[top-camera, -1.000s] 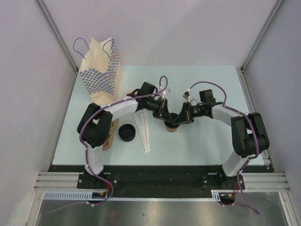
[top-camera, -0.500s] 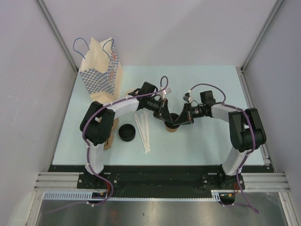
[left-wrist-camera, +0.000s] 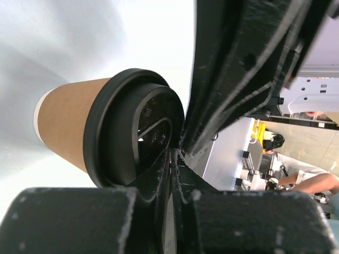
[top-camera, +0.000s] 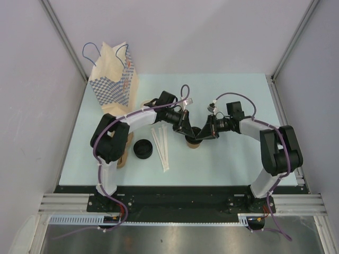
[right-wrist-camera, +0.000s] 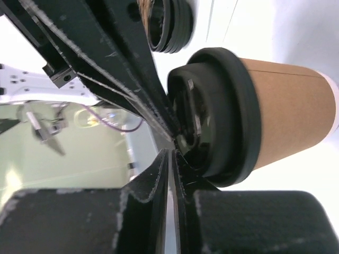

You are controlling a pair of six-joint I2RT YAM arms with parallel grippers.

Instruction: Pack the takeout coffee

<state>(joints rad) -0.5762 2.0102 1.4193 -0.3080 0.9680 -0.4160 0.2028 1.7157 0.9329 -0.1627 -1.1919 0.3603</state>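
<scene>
From above, the takeout coffee [top-camera: 193, 143] stands upright near the middle of the table [top-camera: 238, 159], and both arms reach in over it. The left gripper [top-camera: 187, 129] comes at the black lid from the left and the right gripper [top-camera: 201, 133] from the right, tips almost meeting above the cup. Just left of the cup lie white stirrers [top-camera: 161, 148], then a stack of loose black lids [top-camera: 143, 149]. A paper bag [top-camera: 111, 79] stands at the far left corner.

On the left wrist camera, the left gripper's jaws are pinched down to a thin slit with nothing between them. The tips sit right against the top of the lid, and the right gripper's fingers crowd in alongside.

The right wrist camera mirrors that. The right gripper is also closed to a hairline gap and holds nothing, its tips at the lid's face. The brown cup wall shows plainly beyond.
</scene>
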